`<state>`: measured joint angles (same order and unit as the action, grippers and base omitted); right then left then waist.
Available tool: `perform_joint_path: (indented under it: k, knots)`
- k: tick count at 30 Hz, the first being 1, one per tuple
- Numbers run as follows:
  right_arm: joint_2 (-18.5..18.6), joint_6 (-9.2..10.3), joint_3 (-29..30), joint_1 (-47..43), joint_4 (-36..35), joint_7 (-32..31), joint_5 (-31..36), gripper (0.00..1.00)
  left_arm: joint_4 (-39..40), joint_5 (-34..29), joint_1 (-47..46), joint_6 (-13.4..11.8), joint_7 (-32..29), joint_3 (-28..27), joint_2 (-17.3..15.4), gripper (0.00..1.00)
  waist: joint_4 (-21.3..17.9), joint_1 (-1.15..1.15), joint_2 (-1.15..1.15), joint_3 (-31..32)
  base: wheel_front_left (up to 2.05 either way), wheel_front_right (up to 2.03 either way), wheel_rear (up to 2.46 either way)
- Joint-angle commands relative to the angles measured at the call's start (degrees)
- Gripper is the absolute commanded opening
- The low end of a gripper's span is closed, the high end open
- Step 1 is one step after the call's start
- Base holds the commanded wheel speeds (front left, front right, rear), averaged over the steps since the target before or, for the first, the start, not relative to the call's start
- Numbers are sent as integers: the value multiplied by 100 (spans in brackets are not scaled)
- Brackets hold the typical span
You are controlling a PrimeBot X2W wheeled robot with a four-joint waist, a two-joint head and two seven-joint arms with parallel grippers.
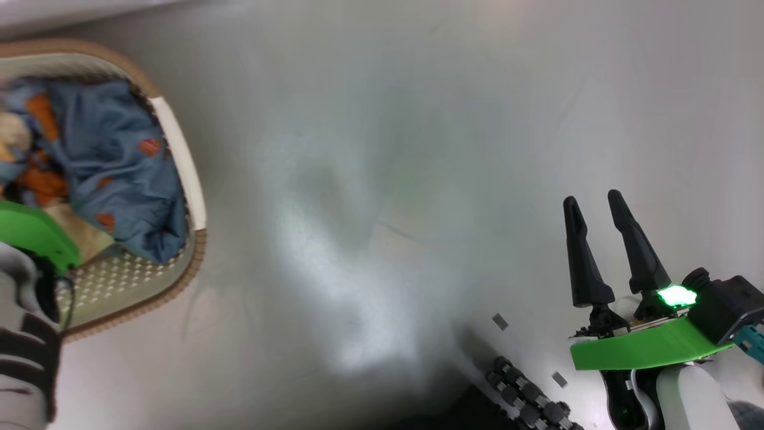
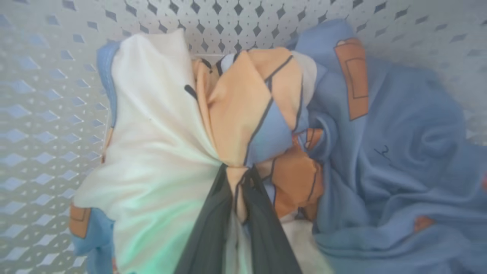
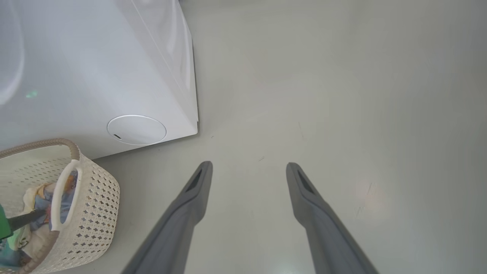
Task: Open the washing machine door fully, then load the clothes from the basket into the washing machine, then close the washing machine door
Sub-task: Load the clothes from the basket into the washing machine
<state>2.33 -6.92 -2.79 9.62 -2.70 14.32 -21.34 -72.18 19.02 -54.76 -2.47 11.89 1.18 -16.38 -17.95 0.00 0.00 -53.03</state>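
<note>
The cream perforated basket (image 1: 190, 179) with a brown rim sits at the head view's left and holds the clothes (image 1: 119, 173): light blue fabric with orange prints. Inside the basket (image 2: 45, 114), my left gripper (image 2: 236, 169) is shut on a bunched cream, orange and blue garment (image 2: 243, 110), beside a light blue piece (image 2: 399, 152). My right gripper (image 1: 597, 203) hangs open over bare floor at the lower right, its fingers (image 3: 198, 182) spread apart. The washing machine (image 3: 95, 76) stands white behind the basket (image 3: 91, 201), with a round white cap (image 3: 137, 129) low on its front. The door is out of view.
Pale grey floor (image 1: 388, 179) spreads between the basket and my right arm. The robot's dark base with a row of rollers (image 1: 525, 394) shows at the bottom edge. The machine's lower front corner (image 3: 196, 131) sits near the basket.
</note>
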Motion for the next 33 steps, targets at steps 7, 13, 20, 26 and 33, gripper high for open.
perform_joint_path:
  k: [7, 13, 20, 26, 33]
  knots:
    - [116, -57, 9, -123, -24, 68, 19, 100, 617, 130, 818, 133, 300, -177, 106, 0, 524, 0, 0, 673, 0, 0, 0]
    - [212, -57, 94, -210, 13, 68, 76, 100, 1884, 102, 1578, 96, 308, -339, 418, 0, 836, 0, 0, 1149, 0, 0, 0]
    - [335, -57, 127, -349, 64, 68, 197, 100, 2932, 5, 2336, 128, 309, -427, 776, 0, 1086, 0, 0, 1614, 0, 0, 0]
    - [421, -57, 157, -520, 132, 68, 320, 100, 3963, -97, 3059, 175, 310, -551, 1084, 0, 1256, 0, 0, 2147, 0, 0, 0]
    - [451, -57, 215, -944, 246, 68, 427, 100, 5105, -148, 4139, 201, 310, -529, 1329, 0, 1476, 0, 0, 3152, 0, 0, 0]
